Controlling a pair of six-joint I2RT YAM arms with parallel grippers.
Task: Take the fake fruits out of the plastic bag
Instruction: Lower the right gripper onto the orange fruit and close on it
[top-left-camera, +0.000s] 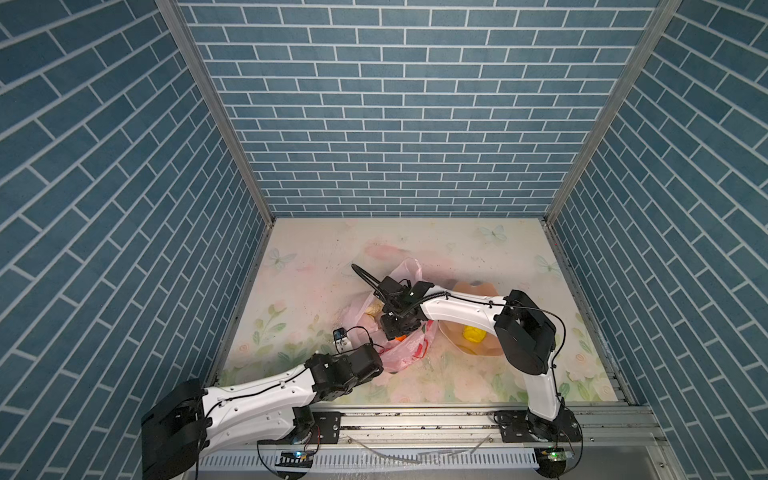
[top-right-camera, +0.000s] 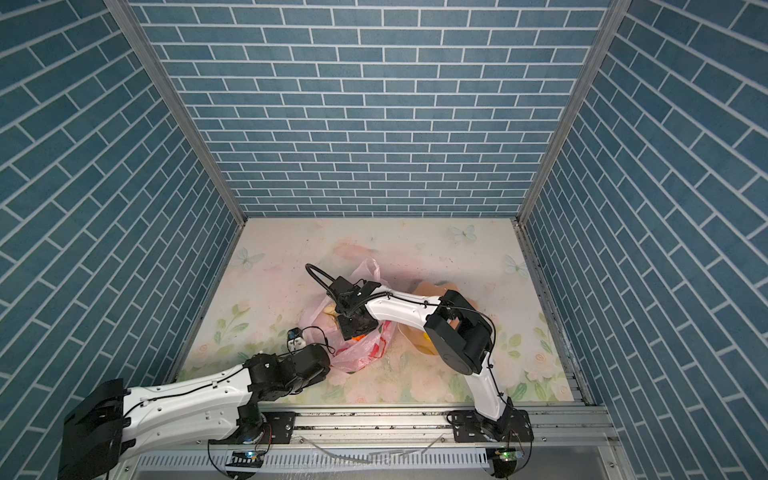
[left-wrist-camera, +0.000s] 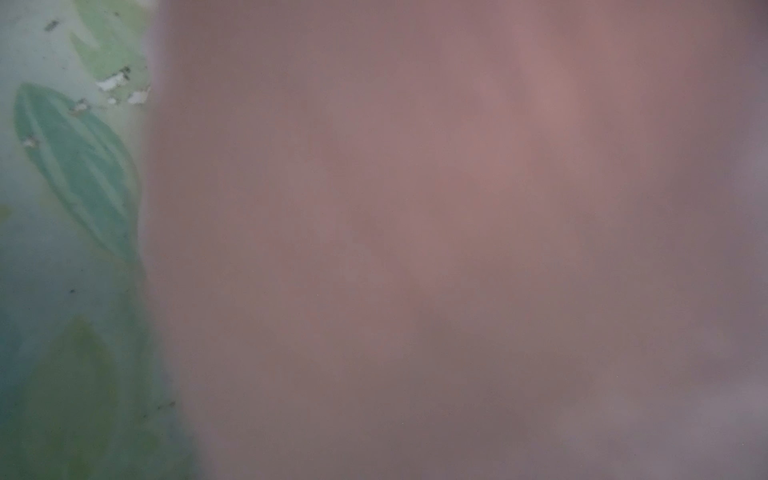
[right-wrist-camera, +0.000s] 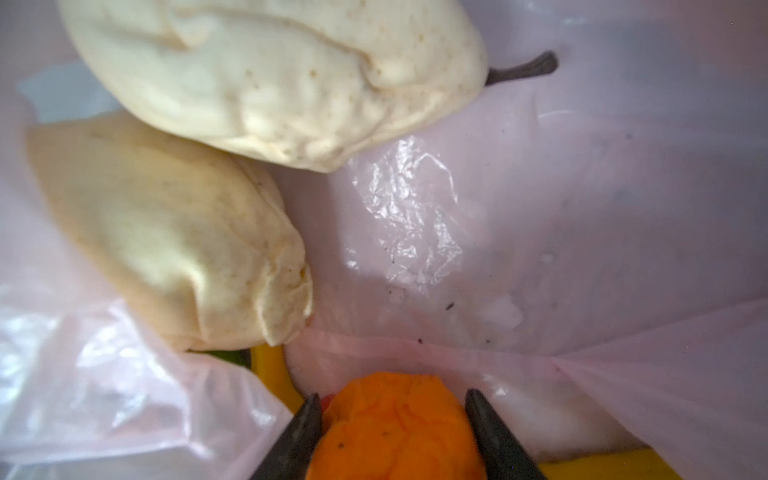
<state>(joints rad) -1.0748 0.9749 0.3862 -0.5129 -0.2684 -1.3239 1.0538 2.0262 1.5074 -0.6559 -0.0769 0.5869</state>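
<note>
Nearest: left gripper at near edge of plastic bag. Its jaws are pressed together, seemingly pinching film to hold mouth open. Its wrist view shows mostly pink blur.

Inside bag: right gripper reaches down, fingers pressed on both flanks of orange fruit, seemingly set for lift. Two cream fruits lie loose beside it, still bagged.

Just right of bag: peach bowl holds yellow fruit, so likely drop spot.

Pastel floral counter below. Blue brick-pattern walls behind.
</note>
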